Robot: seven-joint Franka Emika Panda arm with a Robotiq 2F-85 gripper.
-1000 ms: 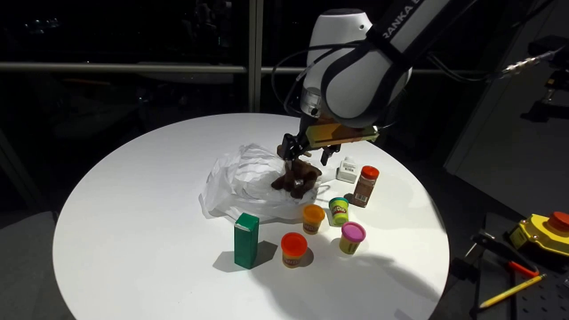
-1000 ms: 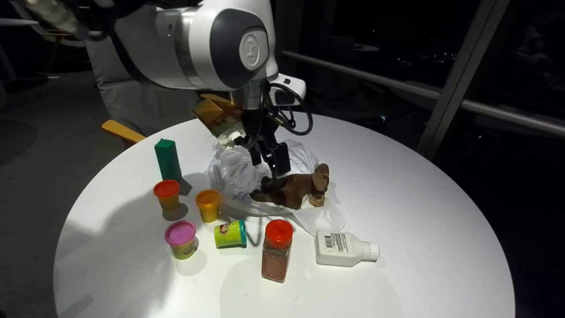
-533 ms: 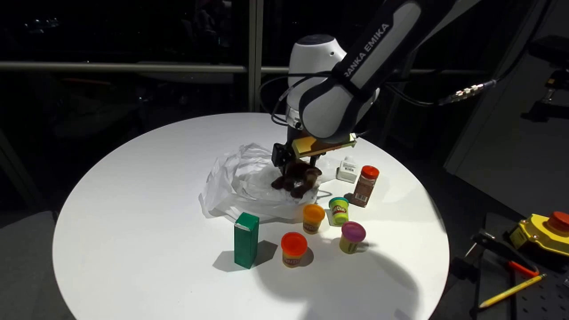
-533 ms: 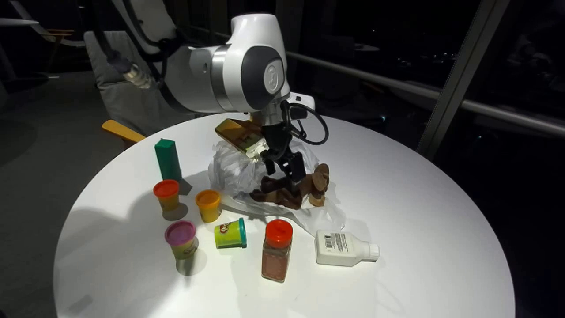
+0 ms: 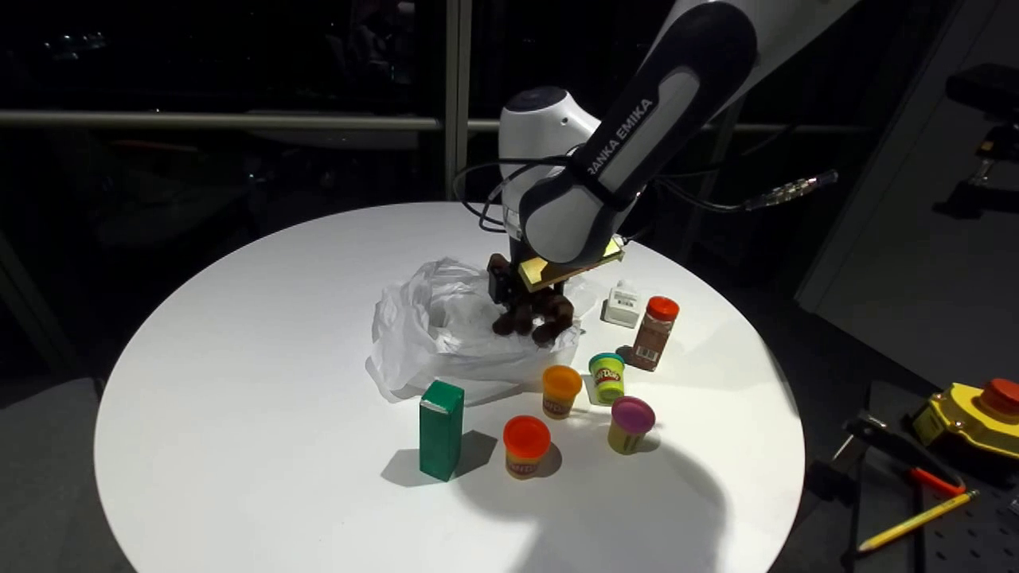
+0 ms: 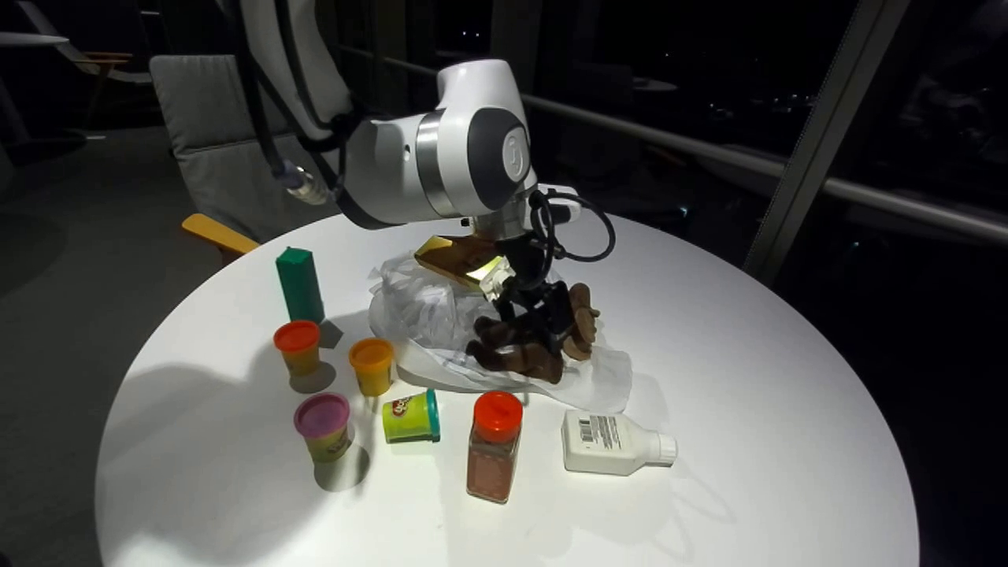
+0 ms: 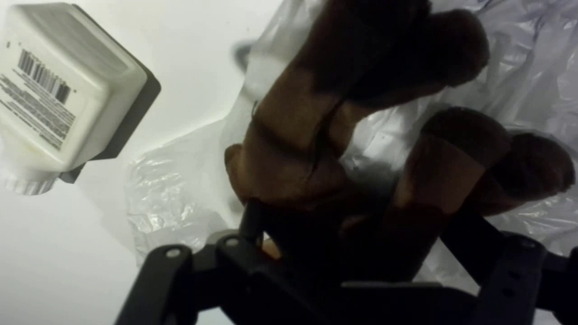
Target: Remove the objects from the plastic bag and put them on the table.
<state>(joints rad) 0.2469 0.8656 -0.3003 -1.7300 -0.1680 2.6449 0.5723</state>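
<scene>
Spread, the pincer straddled the brown toy on the plastic bag. Green box, tubs and bottles sat apart from it on the table; only the toy seemed left, the bag being partly hidden.

The arm is white and rounded, with black bands and pale lettering ending in "EMIKA". A silver ring circles it beside a dark oval cap bearing a round, pale emblem. A black cable carries a metal connector; silvery pins stud the black fingers.
</scene>
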